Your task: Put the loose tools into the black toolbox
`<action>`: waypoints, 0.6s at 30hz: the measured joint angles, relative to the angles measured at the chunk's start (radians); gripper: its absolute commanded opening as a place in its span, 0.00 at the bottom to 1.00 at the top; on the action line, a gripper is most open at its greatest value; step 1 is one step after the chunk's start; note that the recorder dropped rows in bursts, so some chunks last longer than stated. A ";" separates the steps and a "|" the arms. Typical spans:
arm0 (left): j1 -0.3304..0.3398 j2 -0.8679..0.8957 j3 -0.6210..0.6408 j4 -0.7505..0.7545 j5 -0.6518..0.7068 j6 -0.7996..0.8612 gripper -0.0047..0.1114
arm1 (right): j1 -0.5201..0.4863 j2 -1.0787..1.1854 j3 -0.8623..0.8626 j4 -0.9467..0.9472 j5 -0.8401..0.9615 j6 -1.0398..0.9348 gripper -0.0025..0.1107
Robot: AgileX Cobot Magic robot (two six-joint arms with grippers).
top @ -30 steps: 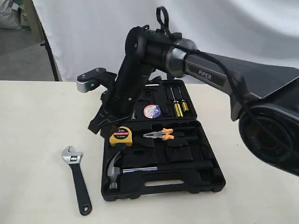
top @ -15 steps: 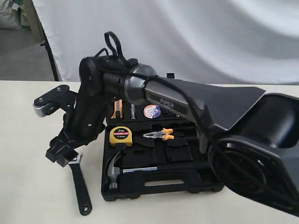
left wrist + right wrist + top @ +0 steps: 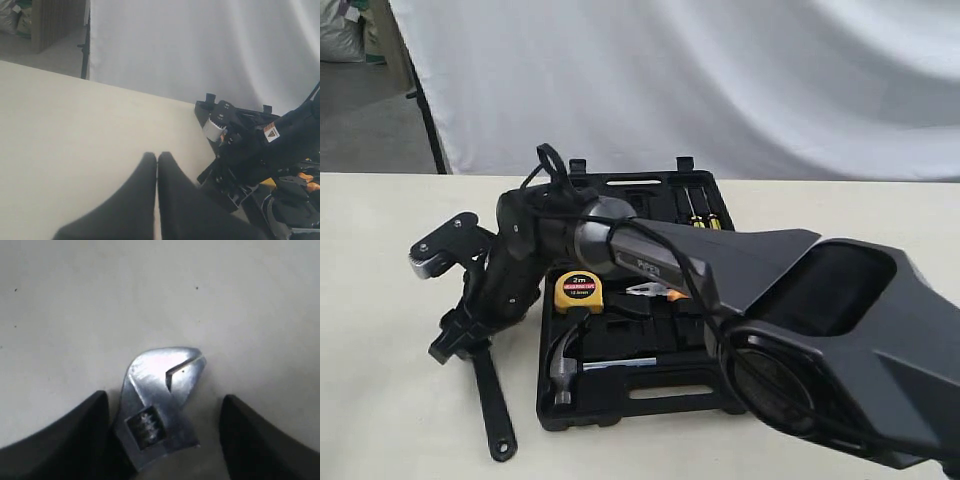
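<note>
one scuffed silver wrench point(image 3: 156, 390), black-handled

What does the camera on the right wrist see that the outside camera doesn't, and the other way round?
Only the right wrist view shows the wrench's silver head up close, with its little adjusting screw, lying between the open right hand's dark fingers. Only the exterior view shows the black toolbox, with the hammer and yellow tape measure inside it. Both show the wrench on the pale table.
</note>
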 measured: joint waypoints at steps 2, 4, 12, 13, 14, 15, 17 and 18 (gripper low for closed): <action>0.000 0.000 0.000 0.000 0.000 0.000 0.05 | 0.002 0.004 -0.003 0.000 -0.003 -0.008 0.20; 0.000 0.000 0.000 0.000 0.000 0.000 0.05 | 0.009 0.002 -0.003 0.000 -0.003 -0.012 0.04; 0.000 0.000 0.000 0.000 0.000 0.000 0.05 | 0.077 0.010 -0.031 0.000 0.020 -0.014 0.02; 0.000 0.000 0.000 0.000 0.000 0.000 0.05 | 0.086 0.011 -0.040 0.000 0.032 -0.014 0.02; 0.000 0.000 0.000 0.000 0.000 0.000 0.05 | 0.095 0.014 -0.049 0.000 0.048 -0.014 0.02; 0.000 0.000 0.000 0.000 0.000 0.000 0.05 | 0.101 0.015 -0.058 0.000 0.069 -0.014 0.02; 0.000 0.000 0.000 0.000 0.000 0.000 0.05 | 0.111 0.019 -0.078 0.000 0.113 -0.014 0.02; 0.000 0.000 0.000 0.000 0.000 0.000 0.05 | 0.115 0.019 -0.084 0.000 0.128 -0.014 0.02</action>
